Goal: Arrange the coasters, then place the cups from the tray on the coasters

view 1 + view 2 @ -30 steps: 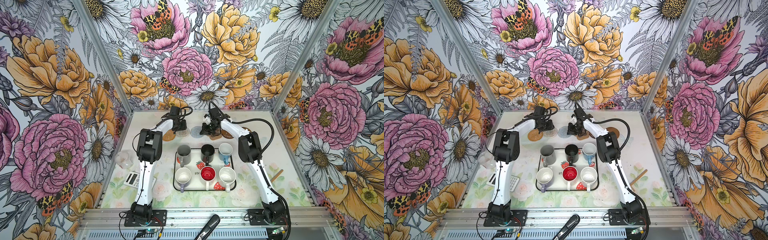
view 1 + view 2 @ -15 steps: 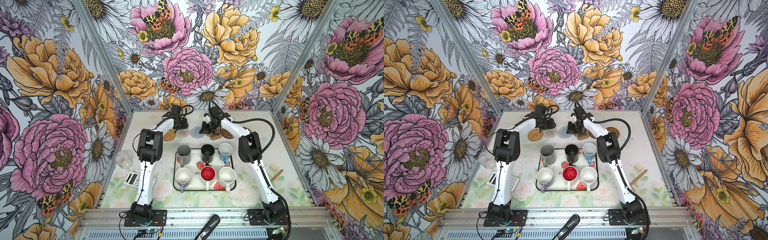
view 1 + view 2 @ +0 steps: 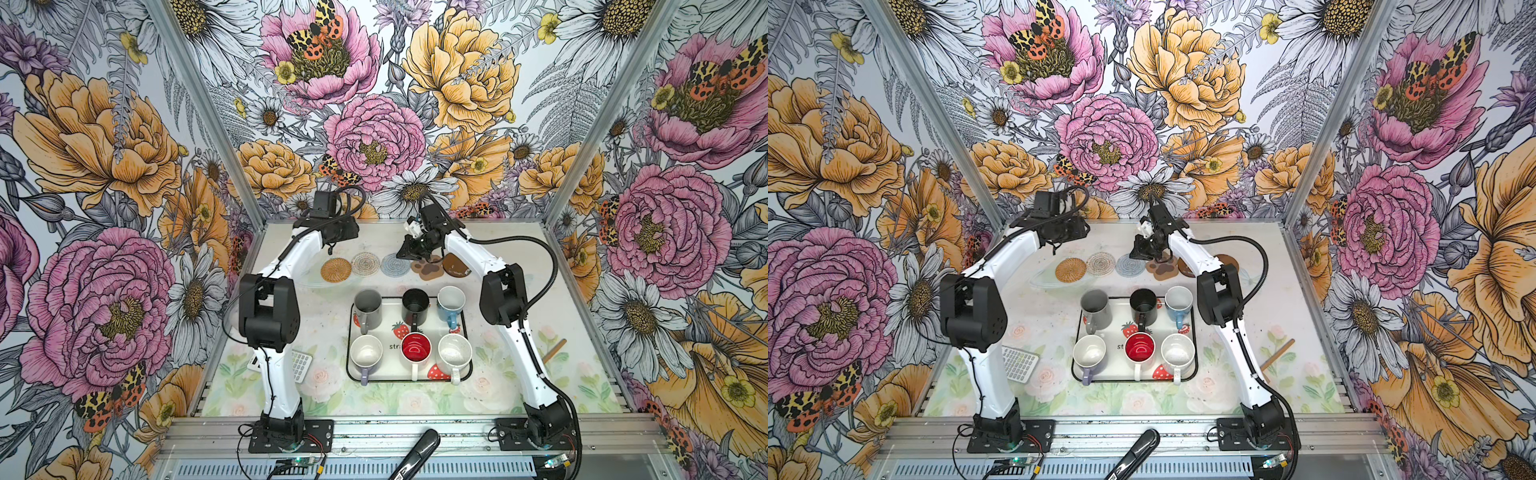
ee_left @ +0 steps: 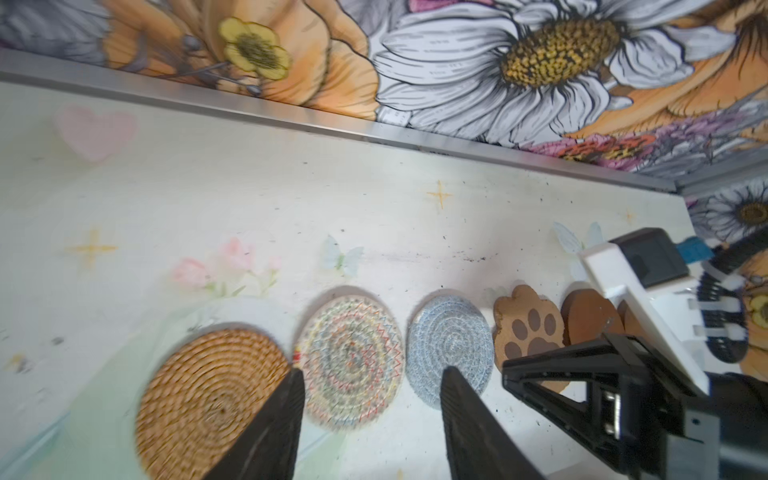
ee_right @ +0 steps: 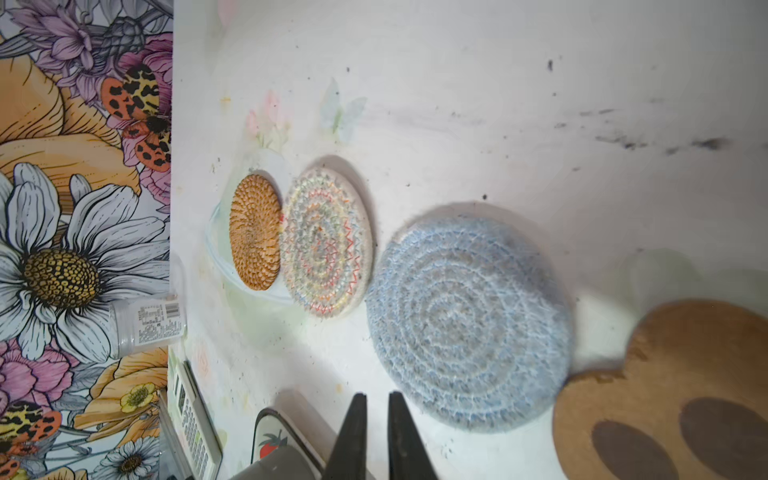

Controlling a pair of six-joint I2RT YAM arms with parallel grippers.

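Six coasters (image 3: 365, 263) line the far table, so arranging looks nearly done. My left tool (image 4: 374, 372) hangs spread and empty over the pale multicoloured coaster. My right tool (image 5: 377, 395), barely parted, grips nothing beside the grey-blue coaster (image 3: 395, 264). Rightmost, the brown discs (image 3: 455, 265) look bunched. I'd separate them, then fetch cups (image 3: 415, 347) from the near tray (image 3: 432, 332).

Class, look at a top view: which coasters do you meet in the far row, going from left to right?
tan rattan coaster → pale multicoloured woven coaster → grey-blue woven coaster → paw-shaped coaster → brown disc coaster
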